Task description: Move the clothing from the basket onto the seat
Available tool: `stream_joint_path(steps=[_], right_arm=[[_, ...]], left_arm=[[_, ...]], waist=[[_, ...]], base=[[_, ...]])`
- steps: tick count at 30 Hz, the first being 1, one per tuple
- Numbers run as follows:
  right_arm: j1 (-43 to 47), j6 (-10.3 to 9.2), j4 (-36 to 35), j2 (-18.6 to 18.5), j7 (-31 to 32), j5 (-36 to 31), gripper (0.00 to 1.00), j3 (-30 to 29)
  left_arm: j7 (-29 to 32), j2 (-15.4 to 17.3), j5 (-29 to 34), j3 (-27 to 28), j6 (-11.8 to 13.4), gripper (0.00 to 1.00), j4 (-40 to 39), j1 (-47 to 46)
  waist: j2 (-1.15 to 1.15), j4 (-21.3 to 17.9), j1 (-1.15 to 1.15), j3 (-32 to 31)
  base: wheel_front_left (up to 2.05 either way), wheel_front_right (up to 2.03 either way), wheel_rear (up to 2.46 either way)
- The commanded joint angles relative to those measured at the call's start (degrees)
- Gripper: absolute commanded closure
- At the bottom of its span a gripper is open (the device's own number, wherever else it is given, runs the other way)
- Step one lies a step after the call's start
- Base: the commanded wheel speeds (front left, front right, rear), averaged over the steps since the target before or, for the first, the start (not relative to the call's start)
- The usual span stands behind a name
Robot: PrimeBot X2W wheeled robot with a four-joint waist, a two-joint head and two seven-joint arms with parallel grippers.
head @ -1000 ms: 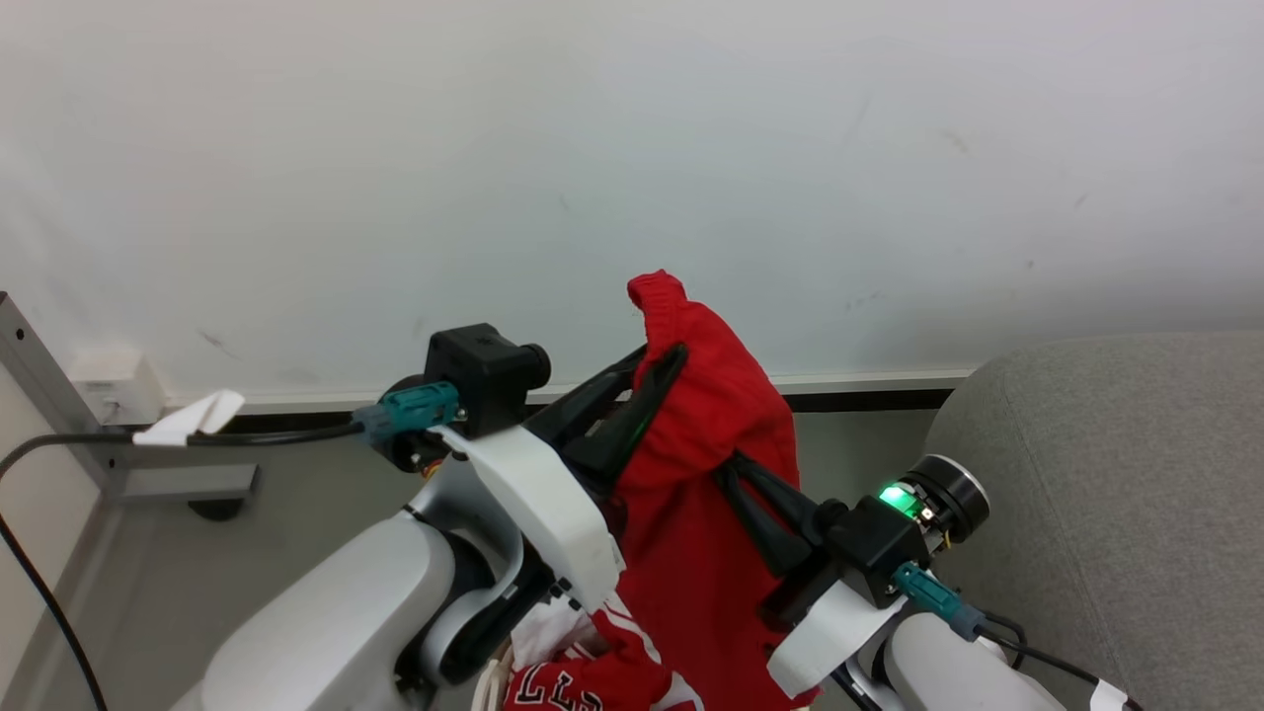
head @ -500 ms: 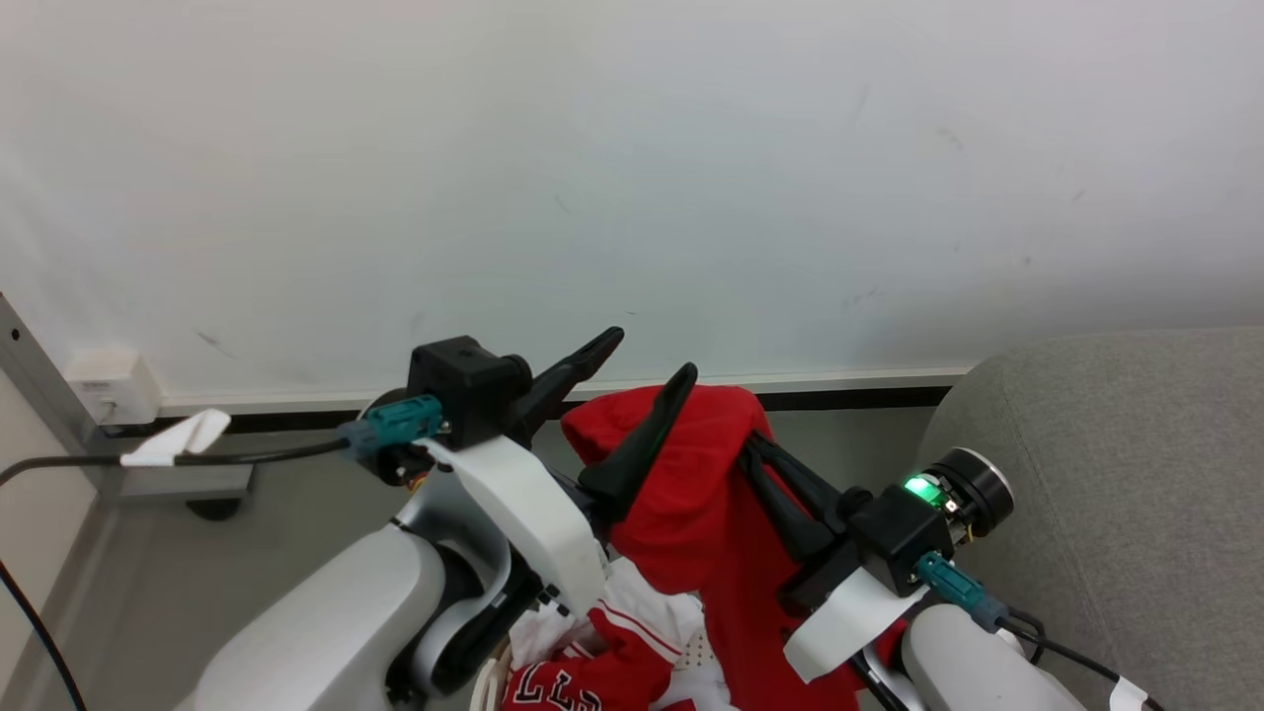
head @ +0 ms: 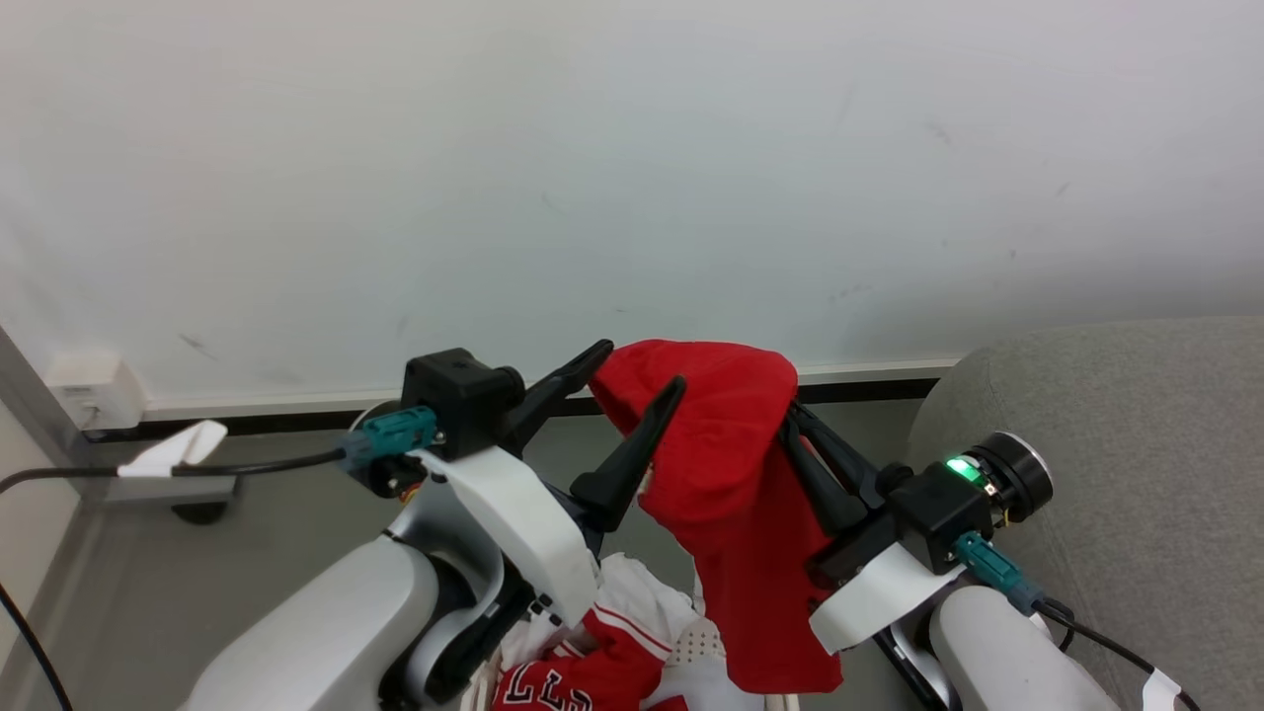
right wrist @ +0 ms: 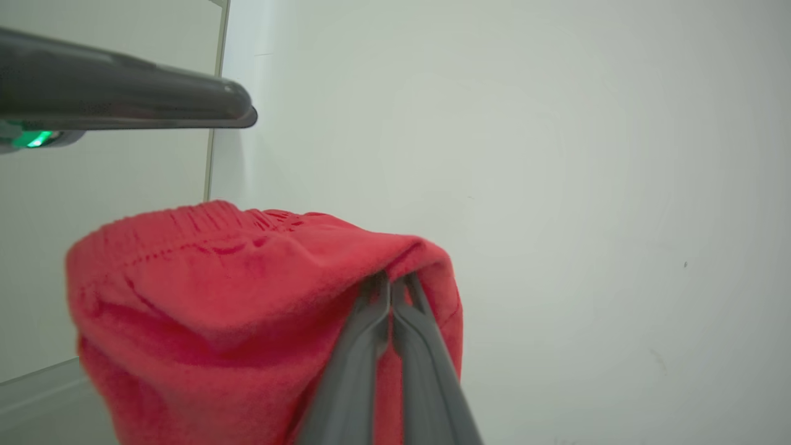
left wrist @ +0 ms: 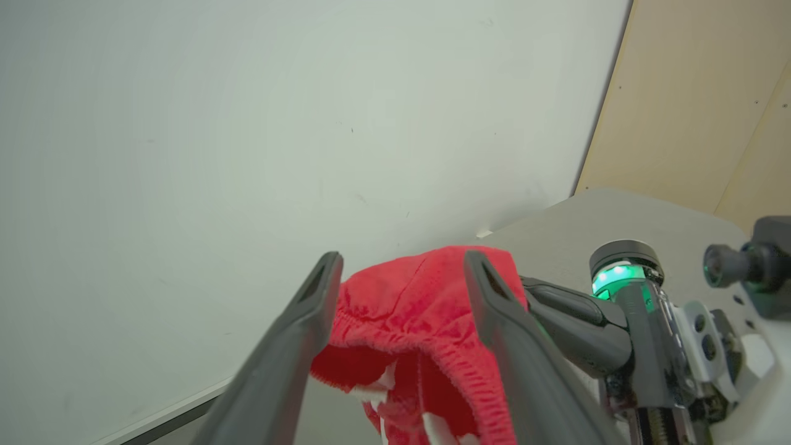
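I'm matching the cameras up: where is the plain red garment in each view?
Head view: red garment at centre, hanging down.
Left wrist view: lower centre, seen between the fingers of the open left pincer.
Right wrist view: lower left.
Shared landmark: the right pincer, shut on it.

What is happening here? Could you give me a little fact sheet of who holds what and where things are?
held item: plain red garment, lifted and hanging down
right gripper: shut on the garment's upper fold
left gripper: open, fingers spread beside the cloth, not pinching it
underneath: red lettered jersey and white red-striped garment
seat: grey, at the robot's right; garment not yet on it
backdrop: pale wall
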Motion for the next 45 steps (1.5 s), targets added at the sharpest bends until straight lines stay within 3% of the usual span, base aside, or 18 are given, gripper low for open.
stream_joint_path(steps=[1,9,21,28,36,45], right_arm=[[-0.3,-0.14,-0.4,-0.1,0.0,-0.5,1.0,-0.4],[0.0,-0.14,-1.2,-0.6,0.0,-0.2,1.0,-2.2],[-0.6,-0.14,-4.0,-4.8,0.0,-0.9,1.0,-7.3],[1.2,-0.14,-6.4,-7.6,0.0,-1.3,1.0,-11.7],[3.2,-0.14,-8.9,-9.1,0.0,-0.4,1.0,-16.0],[-3.5,-0.14,-8.5,-11.1,0.0,-0.6,1.0,-24.4]], left_arm=[[-0.4,0.4,0.5,0.1,0.1,0.0,-0.2,0.6],[-0.8,0.2,0.0,0.0,0.4,0.0,-0.9,1.3],[-2.5,-1.5,0.6,-1.6,0.0,0.0,-0.6,2.4],[-3.4,-2.6,1.1,-2.8,-0.5,0.0,-0.1,2.5],[-4.2,-3.5,2.2,-4.0,-0.7,0.0,0.6,1.7],[-4.9,-4.9,4.8,-4.6,-3.2,0.0,1.1,-4.6]], waist=[[0.0,-0.6,0.0,0.2],[0.0,-4.4,0.0,0.9],[0.0,-14.5,0.0,3.5],[0.0,-18.2,0.0,4.9],[0.0,-19.2,0.0,8.1],[0.0,-14.5,0.0,19.5]], base=[[0.0,0.0,0.0],[0.0,0.0,0.0],[0.0,0.0,0.0],[0.0,0.0,0.0],[0.0,0.0,0.0],[0.0,0.0,0.0]])
